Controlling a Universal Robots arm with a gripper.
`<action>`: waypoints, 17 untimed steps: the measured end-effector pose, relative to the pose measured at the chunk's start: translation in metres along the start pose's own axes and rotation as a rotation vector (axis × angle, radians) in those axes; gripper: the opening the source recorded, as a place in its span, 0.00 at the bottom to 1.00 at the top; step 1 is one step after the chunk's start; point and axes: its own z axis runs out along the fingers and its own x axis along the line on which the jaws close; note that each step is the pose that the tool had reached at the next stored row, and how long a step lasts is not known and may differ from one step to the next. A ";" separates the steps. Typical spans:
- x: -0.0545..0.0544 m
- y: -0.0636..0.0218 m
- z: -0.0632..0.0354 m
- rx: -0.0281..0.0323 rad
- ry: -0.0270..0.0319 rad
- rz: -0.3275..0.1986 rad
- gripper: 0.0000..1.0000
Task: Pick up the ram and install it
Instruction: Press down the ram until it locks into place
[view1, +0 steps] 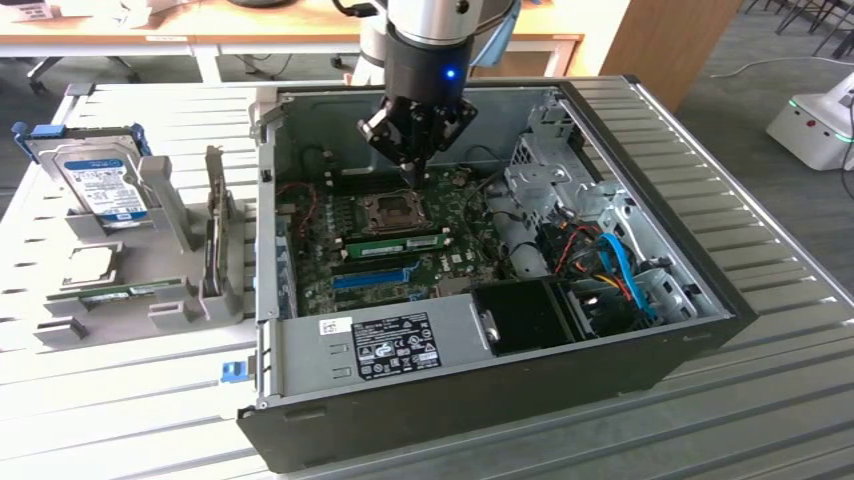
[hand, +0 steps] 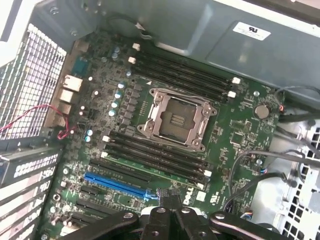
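Gripper (view1: 416, 160) (jaws pressed together, empty) above the motherboard (view1: 400, 240); descending closed risks striking the CPU socket (view1: 396, 208).

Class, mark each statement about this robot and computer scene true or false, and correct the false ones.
1. The hand hangs over the open computer case. True.
2. The hand grips a ram stick. False: its fingers are shut with no stick between them.
3. A ram stick lies in the grey holder outside the case, on the exterior view's left. True.
4. The hard drive sits inside the case. False: it stands in the holder outside the case.
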 end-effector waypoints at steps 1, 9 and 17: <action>0.000 0.0000 0.0000 -0.0001 -0.0004 0.007 0.11; 0.000 0.0000 0.0001 -0.0003 -0.0045 0.079 0.11; 0.000 0.0000 0.0004 0.0002 -0.0077 0.169 0.11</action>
